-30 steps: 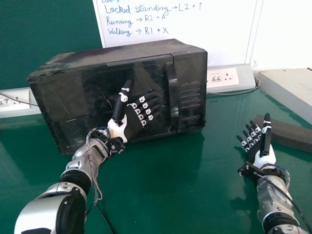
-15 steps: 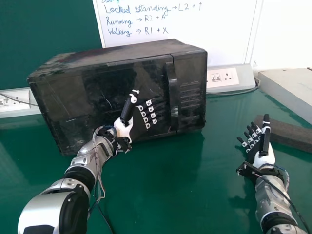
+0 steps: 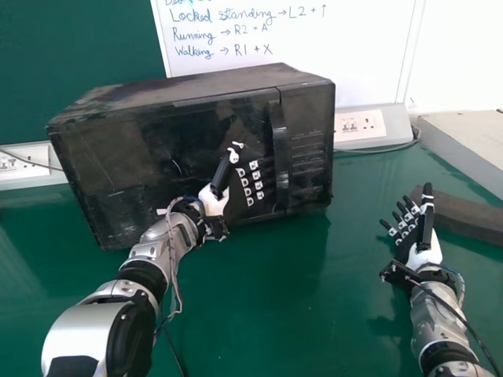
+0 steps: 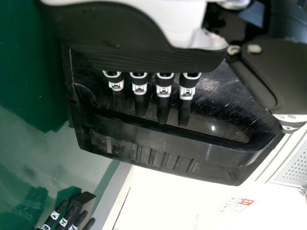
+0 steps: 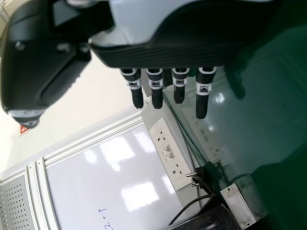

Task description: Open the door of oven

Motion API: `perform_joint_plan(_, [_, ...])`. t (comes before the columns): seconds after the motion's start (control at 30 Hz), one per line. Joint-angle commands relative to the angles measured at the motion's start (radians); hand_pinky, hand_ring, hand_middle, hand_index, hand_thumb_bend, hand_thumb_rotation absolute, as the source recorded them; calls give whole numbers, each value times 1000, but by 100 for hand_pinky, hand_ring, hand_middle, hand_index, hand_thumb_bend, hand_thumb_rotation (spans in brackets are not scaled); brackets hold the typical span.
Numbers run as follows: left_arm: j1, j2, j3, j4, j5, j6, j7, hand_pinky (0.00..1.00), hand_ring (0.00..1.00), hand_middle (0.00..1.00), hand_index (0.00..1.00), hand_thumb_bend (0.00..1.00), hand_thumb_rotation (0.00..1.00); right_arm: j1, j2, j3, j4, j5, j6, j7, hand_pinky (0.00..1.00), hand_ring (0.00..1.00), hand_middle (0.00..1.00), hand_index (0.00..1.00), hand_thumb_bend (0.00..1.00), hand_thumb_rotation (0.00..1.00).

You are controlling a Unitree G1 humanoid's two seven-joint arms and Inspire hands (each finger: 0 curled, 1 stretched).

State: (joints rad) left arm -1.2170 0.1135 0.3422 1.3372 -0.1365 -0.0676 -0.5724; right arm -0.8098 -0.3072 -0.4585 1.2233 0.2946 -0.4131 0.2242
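Where your head view begins on the left, a dark green panel [image 3: 78, 43] stands behind the counter, with a white outlet strip [image 3: 22, 163] below it and a thin cable lying across the strip. The counter [image 3: 291, 306] is glossy green and throws back soft patches of light in front of you. On it, left of the middle, you have the black oven [image 3: 204, 82], set at a slight slant, its top dusty and scuffed. Its door [image 3: 130, 169] is closed and scratched.

Your left hand [image 3: 234, 195] is at the front of that door, fingers straight and a little spread, thumb standing apart. The fingertips point towards the upright handle [image 3: 280, 153] and are just beside it; you cannot tell whether they touch. Behind the oven, a whiteboard [image 3: 361, 47] with blue handwriting leans into the bright part of the room, and to the oven's right a socket panel [image 3: 360, 125] sits above a dark cable [image 3: 373, 149].

Farther right, your right hand [image 3: 423, 255] is over the counter, well apart from the oven, its fingers extended and spread. Beside it you see a dark block [image 3: 471, 220], and behind that a pale slab [image 3: 471, 149].
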Motion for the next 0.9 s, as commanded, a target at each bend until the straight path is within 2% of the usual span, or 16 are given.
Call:
perform_joint_plan(0.0, [-27, -2, -11, 5, 13, 7, 21, 86, 100, 100, 100, 98, 81, 3, 12, 0, -13, 6, -11, -5, 100, 100, 100, 100, 100, 100])
perform_joint_plan(0.37, [-45, -4, -10, 6, 26, 13, 25, 85, 100, 100, 100, 100, 79, 1, 19, 0, -17, 5, -16, -15, 100, 100, 100, 100, 100, 100])
perform_joint_plan(0.87, [-72, -26, 11, 1, -10, 29, -56, 91, 100, 100, 100, 100, 76, 2, 23, 9, -17, -3, -19, -29, 100, 100, 100, 100, 100, 100])
